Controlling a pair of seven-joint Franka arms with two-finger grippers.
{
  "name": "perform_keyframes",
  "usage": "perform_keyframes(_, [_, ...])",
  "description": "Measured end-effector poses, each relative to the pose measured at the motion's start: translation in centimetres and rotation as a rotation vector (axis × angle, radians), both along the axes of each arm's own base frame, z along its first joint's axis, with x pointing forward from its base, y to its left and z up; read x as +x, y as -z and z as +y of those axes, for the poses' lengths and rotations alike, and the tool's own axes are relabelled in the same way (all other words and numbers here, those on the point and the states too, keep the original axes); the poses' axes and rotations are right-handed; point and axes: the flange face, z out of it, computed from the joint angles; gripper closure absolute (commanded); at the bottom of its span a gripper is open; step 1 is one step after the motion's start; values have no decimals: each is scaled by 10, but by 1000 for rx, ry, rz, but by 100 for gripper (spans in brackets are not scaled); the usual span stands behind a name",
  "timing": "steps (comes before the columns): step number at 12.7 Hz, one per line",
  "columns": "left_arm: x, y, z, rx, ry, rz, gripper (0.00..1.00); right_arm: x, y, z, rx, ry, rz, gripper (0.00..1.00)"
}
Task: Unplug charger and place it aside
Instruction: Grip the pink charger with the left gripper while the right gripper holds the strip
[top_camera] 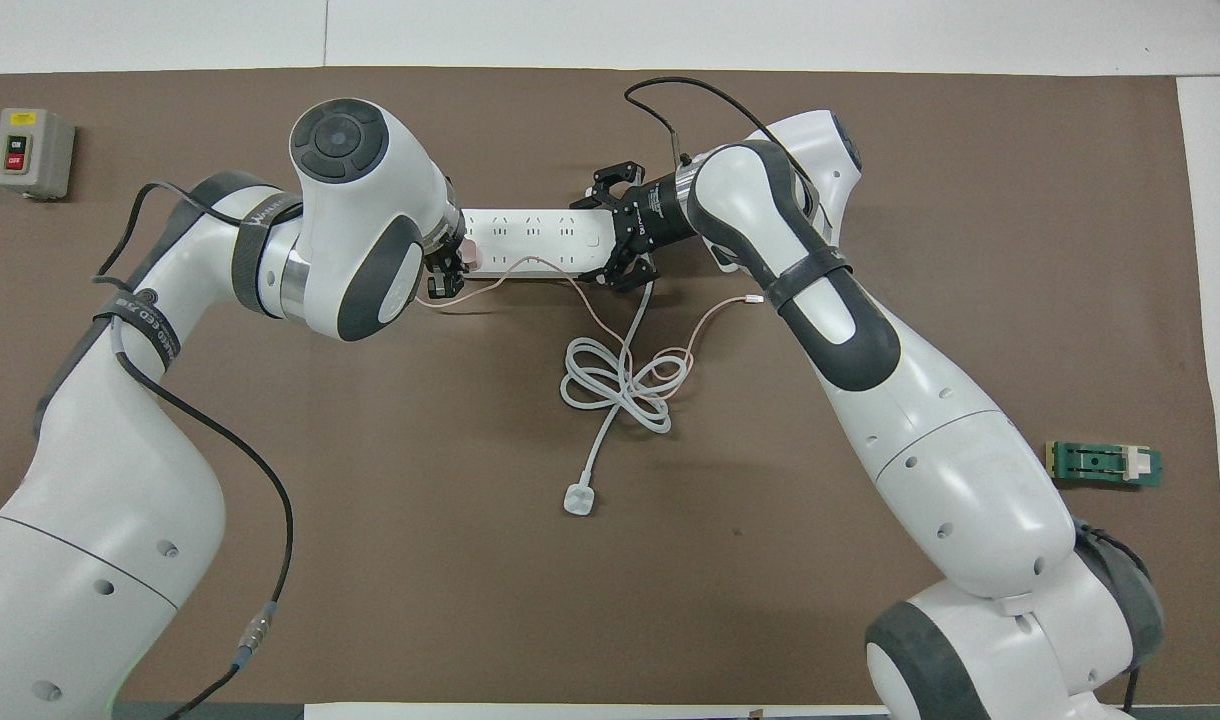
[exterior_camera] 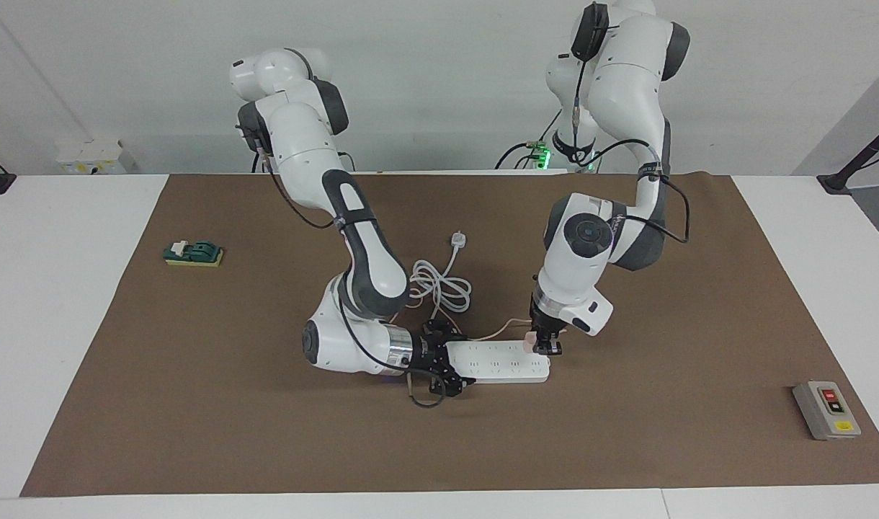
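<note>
The pale pink charger (exterior_camera: 530, 337) sits in the long white power strip (exterior_camera: 504, 362) at the strip's end toward the left arm. My left gripper (exterior_camera: 547, 347) points down and is shut on the charger. In the overhead view the charger (top_camera: 468, 259) shows beside the left gripper (top_camera: 448, 276). Its thin pink cable (top_camera: 592, 312) runs off toward the robots and ends in a small connector (top_camera: 755, 299). My right gripper (exterior_camera: 460, 360) lies low and is open around the strip's other end, one finger on each long side. It also shows in the overhead view (top_camera: 604, 236), open around the strip (top_camera: 530, 228).
A white plug (exterior_camera: 459, 239) with a thick white coiled cord (exterior_camera: 441, 288) lies nearer to the robots than the strip. A green switch block (exterior_camera: 193, 252) sits toward the right arm's end. A grey button box (exterior_camera: 826, 409) sits toward the left arm's end.
</note>
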Motion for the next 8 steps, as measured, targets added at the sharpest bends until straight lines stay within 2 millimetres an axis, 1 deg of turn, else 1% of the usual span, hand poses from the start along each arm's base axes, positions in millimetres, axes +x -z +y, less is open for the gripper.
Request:
perform_keyframes(2, [0, 0, 0, 0, 0, 0, 100, 3, 1, -12, 6, -3, 15, 0])
perform_keyframes(3, [0, 0, 0, 0, 0, 0, 100, 4, 0, -14, 7, -2, 15, 0])
perform_keyframes(4, [0, 0, 0, 0, 0, 0, 100, 3, 0, -13, 4, -1, 11, 11])
perform_keyframes(5, [0, 0, 0, 0, 0, 0, 100, 3, 0, -10, 2, -2, 7, 38])
perform_keyframes(6, [0, 0, 0, 1, -1, -1, 100, 2, -1, -9, -2, -3, 4, 62])
perform_keyframes(7, [0, 0, 0, 1, -1, -1, 100, 2, -1, -9, -3, -3, 3, 77])
perform_keyframes(8, [0, 0, 0, 1, -1, -1, 100, 2, -1, -8, -4, -3, 3, 78])
